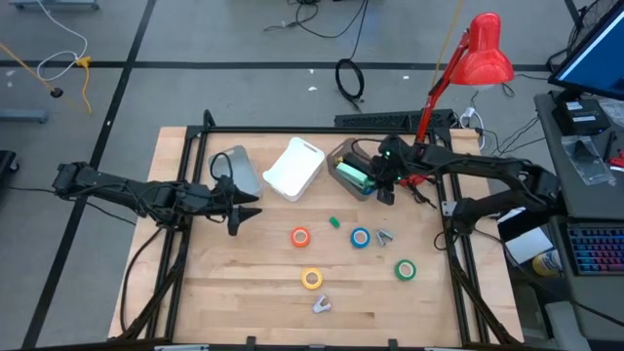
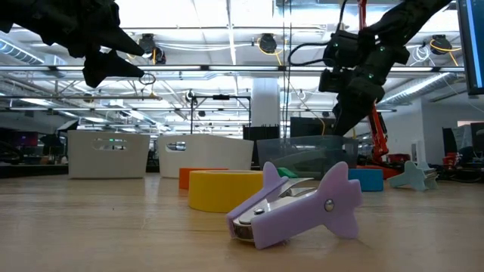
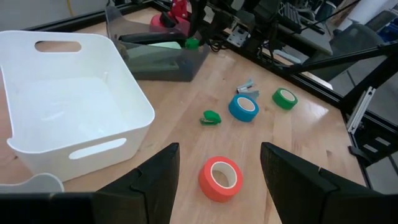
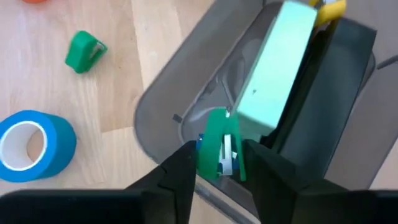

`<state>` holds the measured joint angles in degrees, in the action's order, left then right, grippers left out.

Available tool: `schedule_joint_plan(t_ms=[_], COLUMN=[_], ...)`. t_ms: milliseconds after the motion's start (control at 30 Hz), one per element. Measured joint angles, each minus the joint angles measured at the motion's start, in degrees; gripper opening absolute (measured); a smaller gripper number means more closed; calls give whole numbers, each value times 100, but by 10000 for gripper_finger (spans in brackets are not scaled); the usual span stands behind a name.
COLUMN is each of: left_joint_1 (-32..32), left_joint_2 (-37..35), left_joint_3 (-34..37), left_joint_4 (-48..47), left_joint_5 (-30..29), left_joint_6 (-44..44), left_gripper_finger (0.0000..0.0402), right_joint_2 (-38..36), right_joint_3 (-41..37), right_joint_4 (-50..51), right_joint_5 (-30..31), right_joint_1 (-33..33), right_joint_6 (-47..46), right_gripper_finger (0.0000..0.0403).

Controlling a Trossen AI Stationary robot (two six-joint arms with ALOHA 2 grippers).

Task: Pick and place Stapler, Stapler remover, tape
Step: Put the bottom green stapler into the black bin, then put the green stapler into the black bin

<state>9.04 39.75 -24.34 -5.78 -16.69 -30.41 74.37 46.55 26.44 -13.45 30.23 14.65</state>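
Note:
My right gripper [image 4: 219, 163] hangs over the dark see-through bin [image 1: 343, 168], its fingers apart. A small green stapler [image 4: 217, 149] stands on end between them, inside the bin beside a pale green stapler [image 4: 273, 68]. Another small green stapler [image 1: 334, 221] lies on the table. The orange [image 1: 300, 236], blue [image 1: 361, 237], yellow [image 1: 311, 279] and green [image 1: 405, 269] tape rolls lie flat on the wood. A grey stapler remover [image 1: 385, 236] lies by the blue roll, a lilac one [image 2: 295, 208] near the front edge. My left gripper [image 1: 249, 210] hovers open at the left. My right gripper comes from above, slanting down into the bin. Its fingers [image 4: 180, 171] stand close on either side of the small green stapler's upper end [image 4: 214, 127]. I cannot tell whether they touch it.
A white bin [image 1: 292, 168] and a grey bin [image 1: 237, 172] stand left of the dark bin along the far side. A red desk lamp [image 1: 483, 54] rises at the far right corner. Bare wood lies in front of my left gripper, around the orange roll [image 3: 221, 178].

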Motion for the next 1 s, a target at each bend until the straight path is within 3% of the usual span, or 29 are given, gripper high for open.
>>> schedule_joint_plan(t_ms=[300, 467, 667, 867, 1000], left_joint_1=[0, 0, 0, 0, 0], left_joint_2=[-2, 0, -1, 0, 0], left_joint_3=[-2, -2, -2, -2, -2], left_joint_4=[-10, -11, -7, -7, -6], left_joint_5=[1, 1, 0, 0, 0], left_joint_6=[13, 14, 32, 35, 59], left_gripper_finger=[228, 228, 228, 228, 228], right_joint_2=[-283, -570, -937, -995, -819], right_joint_3=[-1, -1, -1, -1, -1], right_joint_4=[6, -390, -1321, -1820, -2205], right_joint_5=[19, -18, -485, -421, -57], right_joint_1=[-3, -85, -747, -1590, -2118], right_joint_6=[-52, -714, -1598, -2318, -2725], right_gripper_finger=[134, 130, 126, 125, 125])
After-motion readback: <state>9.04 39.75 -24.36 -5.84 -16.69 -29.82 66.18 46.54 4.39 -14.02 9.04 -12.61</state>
